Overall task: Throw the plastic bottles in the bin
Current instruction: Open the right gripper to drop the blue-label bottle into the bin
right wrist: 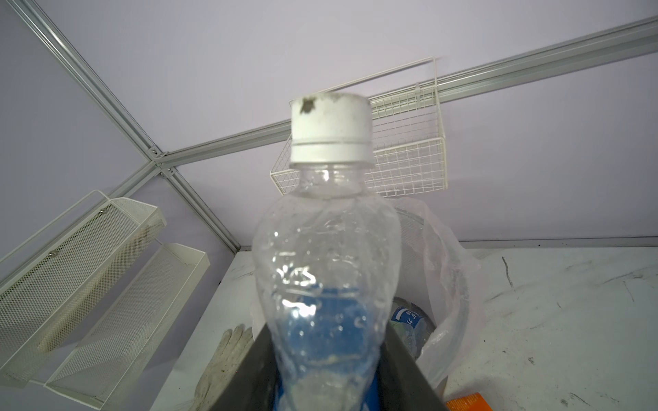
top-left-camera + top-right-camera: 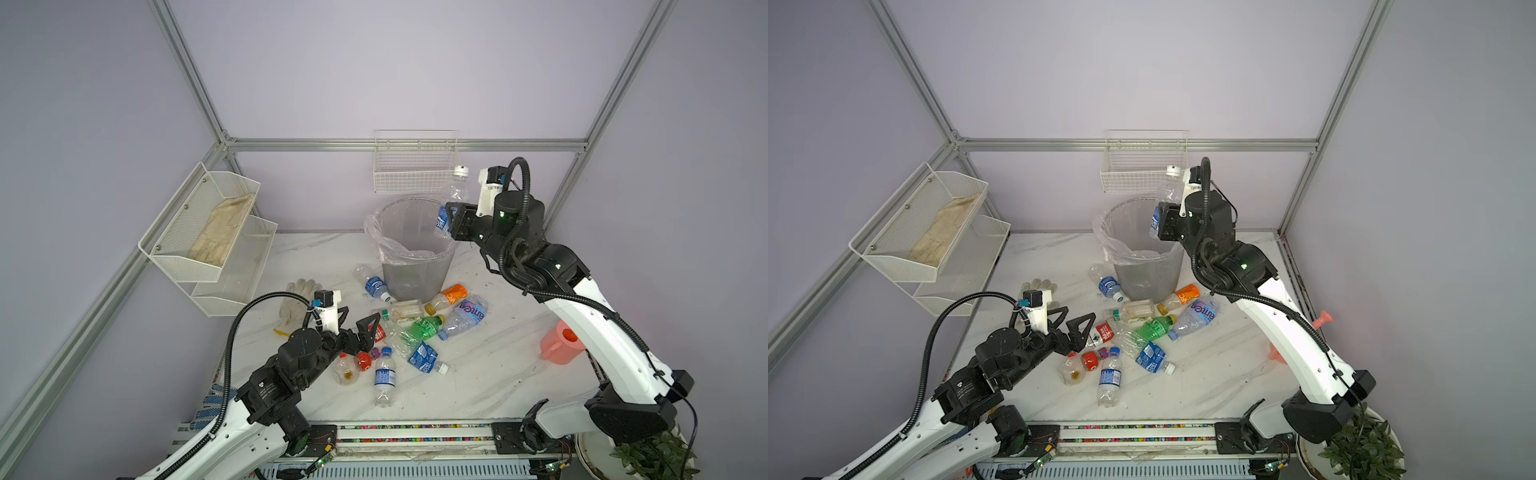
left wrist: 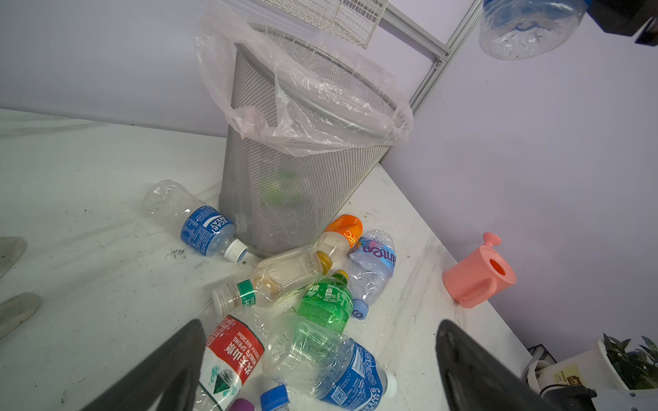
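Right claw (image 2: pixel 448 219) pinching blue-label bottle (image 2: pixel 457 192) by bin (image 2: pixel 415 268), left claw (image 2: pixel 360 318) spread near Nongfu Spring bottle (image 3: pixel 231 356)

place: robot lab cell | evidence: aluminium frame (image 2: pixel 407 145), plain walls (image 2: pixel 395 62)

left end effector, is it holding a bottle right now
No, the left end effector stands wide open over the lying plastic bottles, gripping none.
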You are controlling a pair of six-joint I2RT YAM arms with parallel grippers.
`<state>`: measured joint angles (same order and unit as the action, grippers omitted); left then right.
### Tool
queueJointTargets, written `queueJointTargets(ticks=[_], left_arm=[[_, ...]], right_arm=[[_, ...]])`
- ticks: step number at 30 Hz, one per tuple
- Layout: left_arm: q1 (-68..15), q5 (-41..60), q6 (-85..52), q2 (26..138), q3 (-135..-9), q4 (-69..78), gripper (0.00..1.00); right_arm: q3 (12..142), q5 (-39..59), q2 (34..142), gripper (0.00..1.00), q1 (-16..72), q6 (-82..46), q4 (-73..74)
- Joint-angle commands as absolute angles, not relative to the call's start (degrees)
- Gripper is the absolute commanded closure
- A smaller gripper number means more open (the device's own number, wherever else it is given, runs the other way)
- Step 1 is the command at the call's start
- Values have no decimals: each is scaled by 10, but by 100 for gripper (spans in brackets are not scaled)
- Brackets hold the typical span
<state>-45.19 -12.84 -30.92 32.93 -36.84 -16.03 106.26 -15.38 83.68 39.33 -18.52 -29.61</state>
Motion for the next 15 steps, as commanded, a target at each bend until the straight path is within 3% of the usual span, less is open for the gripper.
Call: queueJointTargets(ticks=[1, 3, 5, 7, 11, 15], left_arm=[[-464, -144, -315, 326, -345, -158, 1], [-471, -149, -318, 325, -344, -159, 1], [-480, -150, -319, 326, -344, -160, 1], [-489, -145, -318, 329, -347, -165, 1], [-516, -157, -315, 338, -355, -182, 1], [-532, -169, -312, 351, -357, -185, 1]], right_arm=[[1097, -147, 879, 82, 396, -169, -318], [1110, -149, 914, 70, 396, -164, -326], [1140, -167, 966, 33, 396, -157, -355], [1185, -194, 1007, 16, 396, -162, -396], [1151, -199, 975, 3, 396, -159, -353], [1088, -193, 911, 3, 396, -159, -294]])
